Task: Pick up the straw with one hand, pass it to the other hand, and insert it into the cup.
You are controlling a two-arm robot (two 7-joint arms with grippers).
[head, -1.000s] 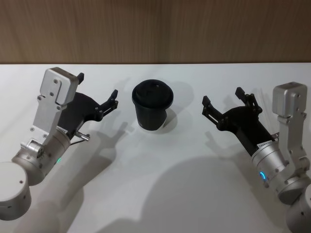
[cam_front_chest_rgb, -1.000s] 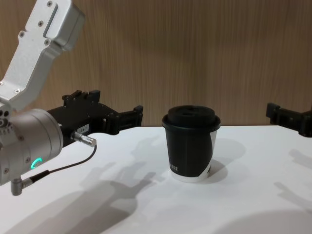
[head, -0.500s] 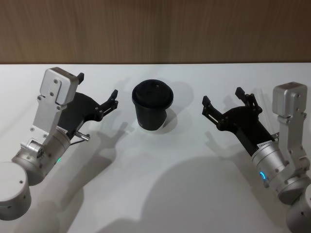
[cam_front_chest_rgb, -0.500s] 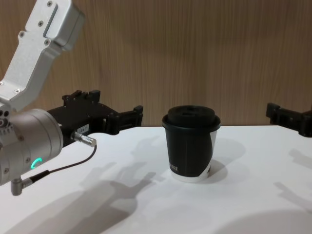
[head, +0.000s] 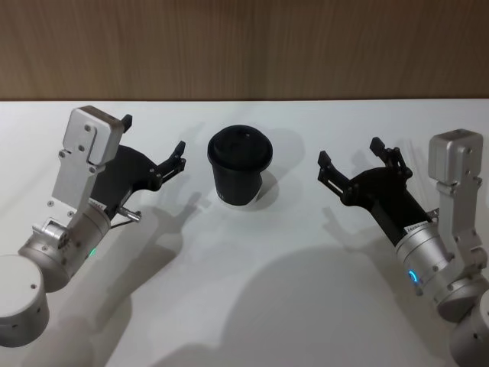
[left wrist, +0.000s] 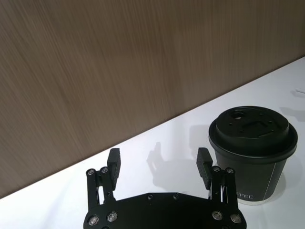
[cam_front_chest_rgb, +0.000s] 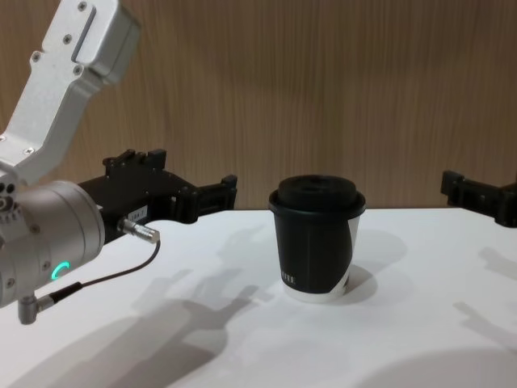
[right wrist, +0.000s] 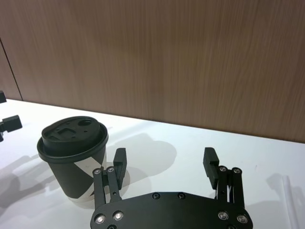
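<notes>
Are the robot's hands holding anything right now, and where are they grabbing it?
Nothing is held. The left gripper and the right gripper are both open and empty, one on each side of the cup.

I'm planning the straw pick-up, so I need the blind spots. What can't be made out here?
Straw: right wrist view, faint against the white table at the picture's edge; length unclear.
Print on the cup: chest view, too small to read; left wrist view, partly behind the left gripper.
Right gripper: chest view, cut by the right edge.
</notes>
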